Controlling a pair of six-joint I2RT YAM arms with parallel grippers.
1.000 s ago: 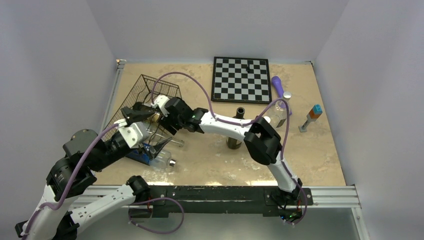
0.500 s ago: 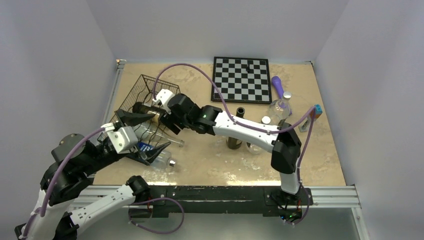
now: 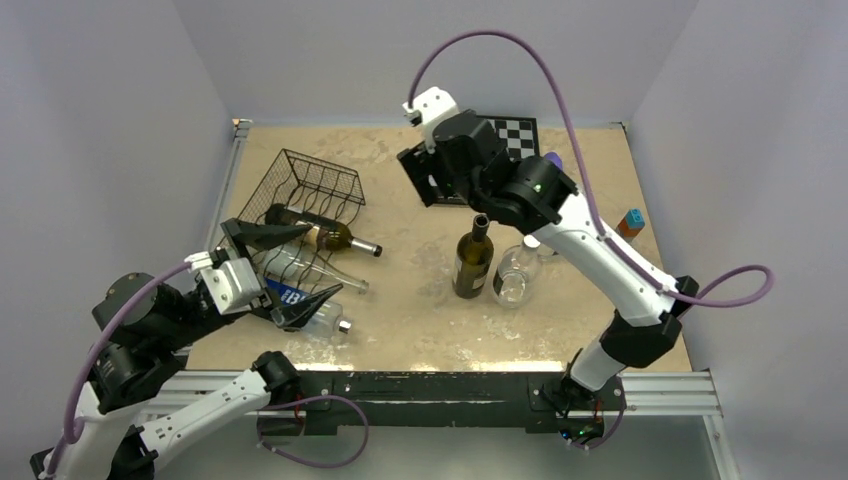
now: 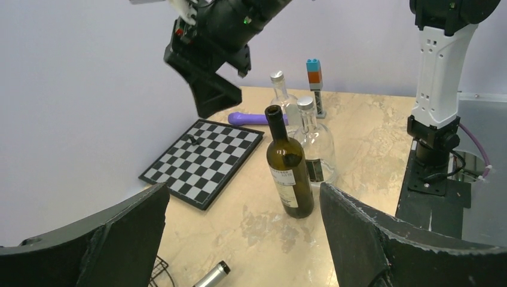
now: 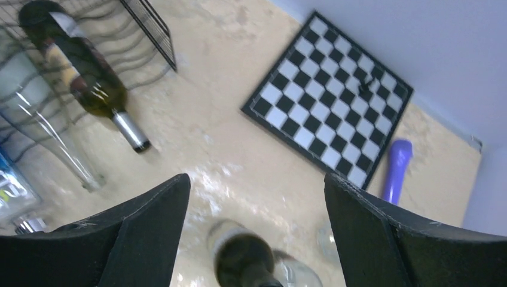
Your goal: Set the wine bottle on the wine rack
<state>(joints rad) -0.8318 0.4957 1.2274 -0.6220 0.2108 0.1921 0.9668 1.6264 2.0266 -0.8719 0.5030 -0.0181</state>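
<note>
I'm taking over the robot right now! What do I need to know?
Left claw: open, empty, by the near end of the black wire wine rack.
Right claw: open, empty, high up, away from the rack.
Dark green glass wine bottle: lying on the rack, neck poking past its edge.
Done: bottle on the rack, no claw holding it.
Left: maybe nothing; another dark glass bottle stands upright on the table.

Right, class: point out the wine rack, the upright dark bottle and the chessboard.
wine rack [image 3: 310, 180], top external view, on its mesh end wall
upright dark bottle [image 4: 291, 176], left wrist view, on its body
chessboard [image 5: 327, 98], right wrist view, board's middle
</note>
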